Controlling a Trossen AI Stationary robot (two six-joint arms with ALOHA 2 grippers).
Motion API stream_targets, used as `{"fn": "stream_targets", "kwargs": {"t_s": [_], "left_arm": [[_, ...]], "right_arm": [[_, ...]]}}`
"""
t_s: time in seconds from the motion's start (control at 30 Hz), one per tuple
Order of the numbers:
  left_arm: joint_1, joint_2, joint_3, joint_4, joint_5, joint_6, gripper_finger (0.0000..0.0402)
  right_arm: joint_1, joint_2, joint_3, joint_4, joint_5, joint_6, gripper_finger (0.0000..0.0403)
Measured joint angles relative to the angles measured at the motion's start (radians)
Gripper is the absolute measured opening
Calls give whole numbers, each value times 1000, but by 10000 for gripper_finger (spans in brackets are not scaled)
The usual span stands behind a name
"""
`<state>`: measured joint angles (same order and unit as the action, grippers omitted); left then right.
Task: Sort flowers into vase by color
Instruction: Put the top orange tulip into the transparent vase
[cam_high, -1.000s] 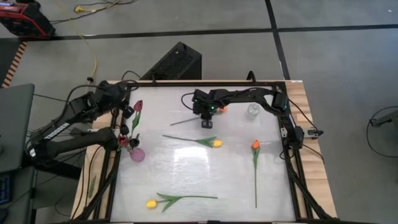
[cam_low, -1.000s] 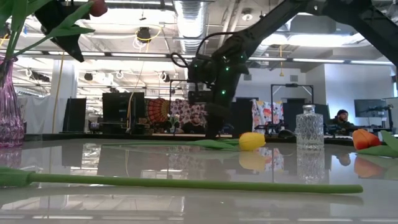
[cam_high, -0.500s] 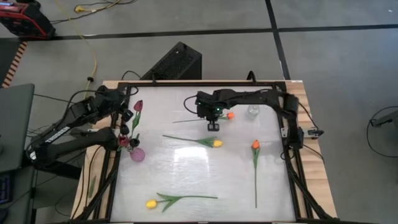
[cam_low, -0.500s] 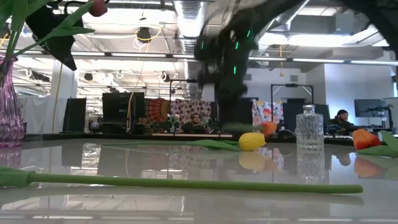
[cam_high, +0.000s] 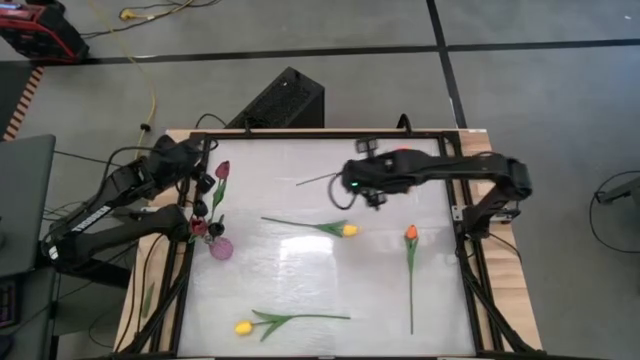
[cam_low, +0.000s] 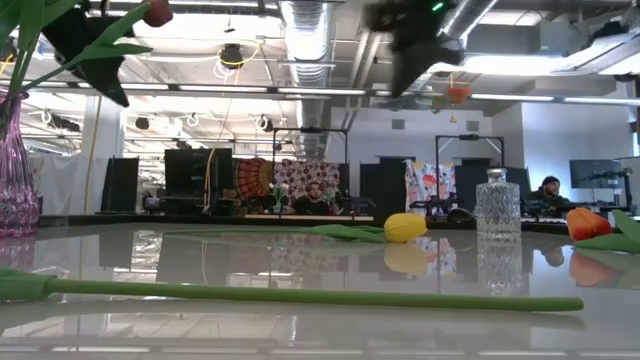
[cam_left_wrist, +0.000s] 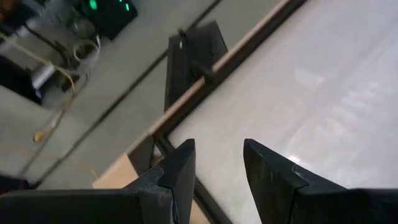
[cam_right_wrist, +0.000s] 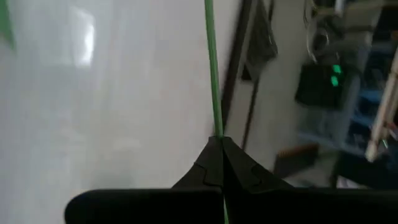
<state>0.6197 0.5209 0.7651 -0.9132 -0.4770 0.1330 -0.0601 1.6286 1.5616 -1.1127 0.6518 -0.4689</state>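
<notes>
My right gripper (cam_high: 362, 186) hangs high over the table's far middle, shut on an orange tulip (cam_low: 458, 93) whose thin green stem (cam_right_wrist: 211, 68) runs out past the fingers. At the left edge a maroon tulip (cam_high: 221, 170) stands with its stem in a pink vase (cam_high: 220, 248). Beside that tulip my left gripper (cam_left_wrist: 217, 168) is open with nothing between its fingers. On the table lie two yellow tulips (cam_high: 347, 230) (cam_high: 243, 327) and another orange tulip (cam_high: 410, 233). My right gripper pinches the orange tulip's stem (cam_right_wrist: 216, 132) between its two shut fingers, somewhere between the head (cam_high: 400, 154) and the free end (cam_high: 300, 184). The fingers slant down and lie across the stem. The tulip is lifted clear of the table.
A clear glass vase (cam_low: 497, 205) stands at the far right of the table; my right arm covers it in the high view. A black frame (cam_high: 300, 133) runs along the table's edges. The white tabletop (cam_high: 300, 280) lies bare between the loose flowers.
My right gripper has risen from the tabletop and gone toward the table's right edge, turning as it went. The orange tulip, which lay on the table at the far middle, has gone up with it and is now lifted clear.
</notes>
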Motion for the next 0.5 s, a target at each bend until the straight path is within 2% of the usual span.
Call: {"fn": "stream_targets", "kwargs": {"t_s": [0.13,0.33,0.5], "left_arm": [[0,2,0,95,-3,50,125],[0,2,0,149,-18,71,125],[0,2,0,149,-18,67,125]], "right_arm": [[-2,-80,0,-176,63,3,16],[-41,-140,1,-423,140,-173,16],[-100,-143,-18,-459,172,-334,16]]}}
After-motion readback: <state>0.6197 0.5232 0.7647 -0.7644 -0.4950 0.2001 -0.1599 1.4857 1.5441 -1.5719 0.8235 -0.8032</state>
